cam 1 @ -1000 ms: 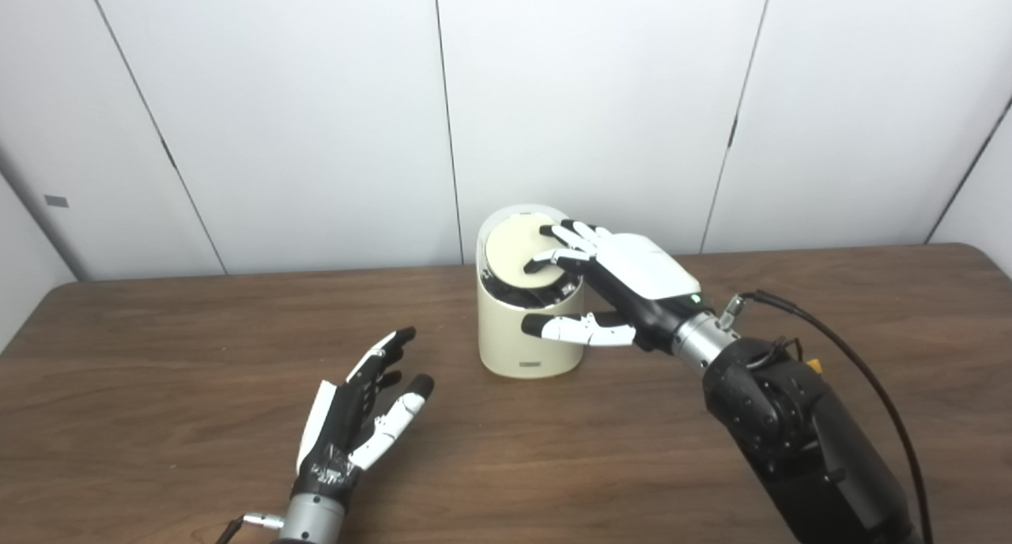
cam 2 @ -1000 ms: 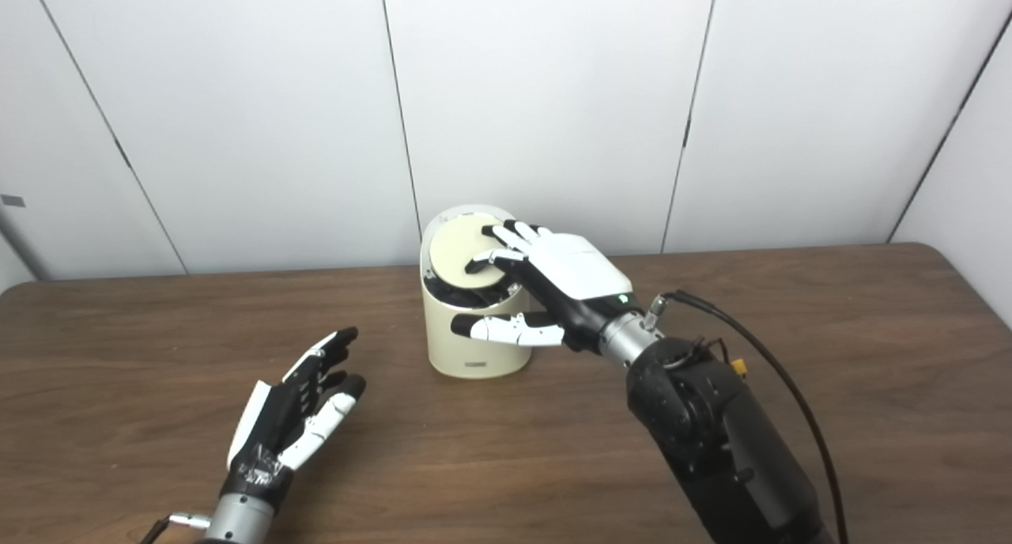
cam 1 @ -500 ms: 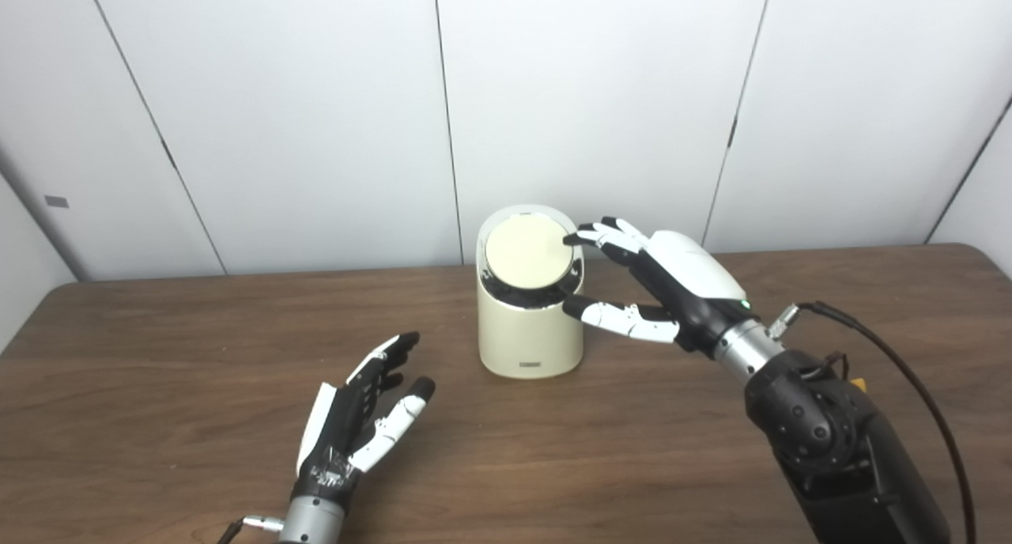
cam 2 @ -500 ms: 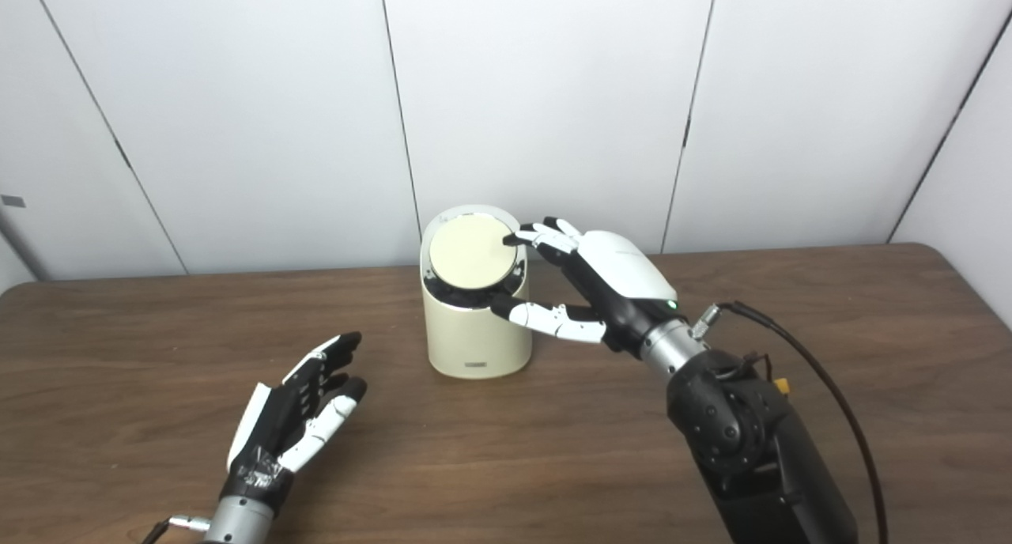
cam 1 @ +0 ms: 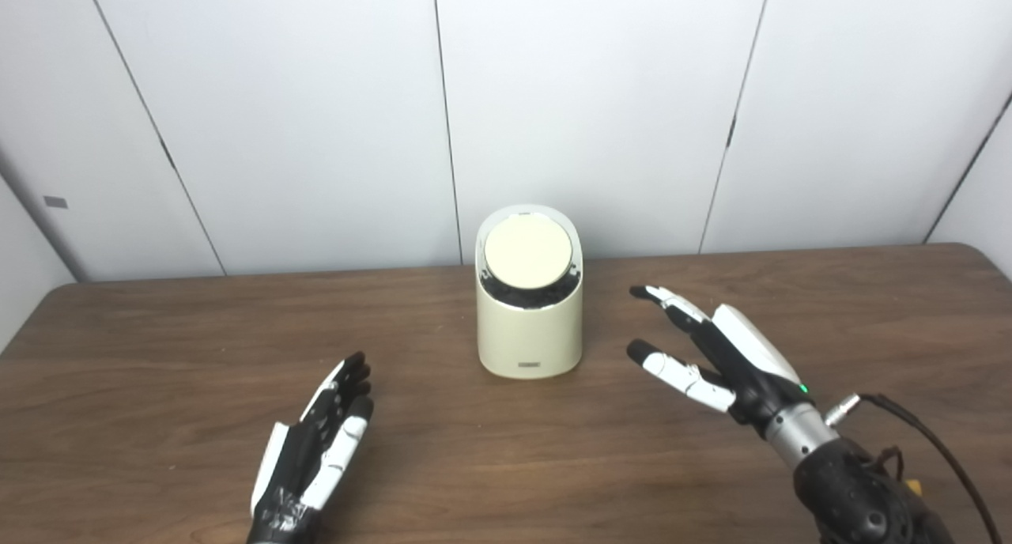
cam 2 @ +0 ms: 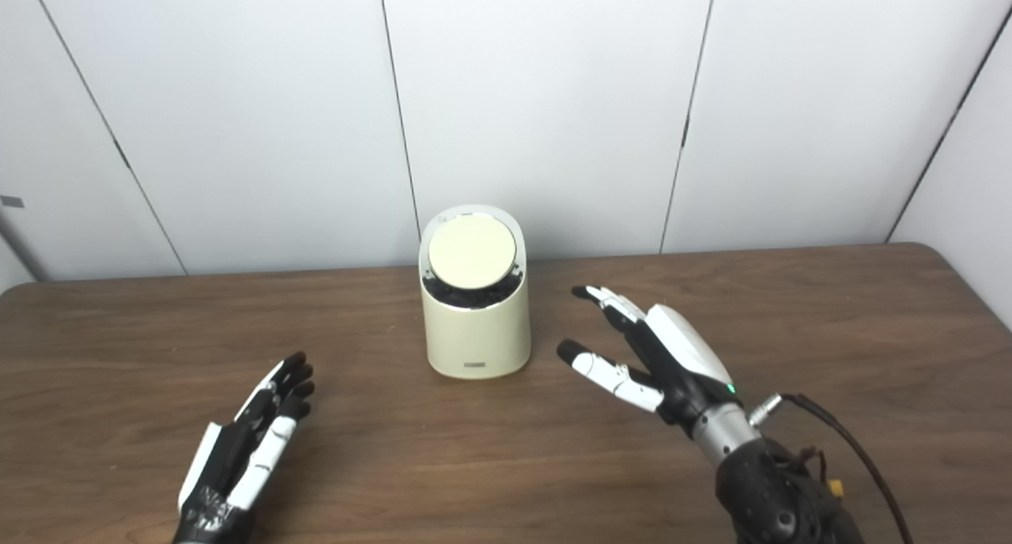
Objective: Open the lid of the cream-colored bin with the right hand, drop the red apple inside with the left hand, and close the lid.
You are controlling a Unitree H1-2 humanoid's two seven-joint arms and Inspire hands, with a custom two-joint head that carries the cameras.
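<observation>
The brown bench [cam 1: 711, 465] carries a cream-colored bin [cam 1: 530, 323] near the middle of its far edge, its round lid [cam 1: 527, 253] shut. The right hand [cam 1: 723, 353] hovers beside the bin, fingers spread, holding nothing. The left hand [cam 1: 316, 449] lies near the front edge, fingers extended, empty.

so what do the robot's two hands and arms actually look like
Both the left hand and right hand have white shells on their backs, black fingers with white segments and dark tips. The right has a green light, a silver wrist, a black forearm and a black cable.
</observation>
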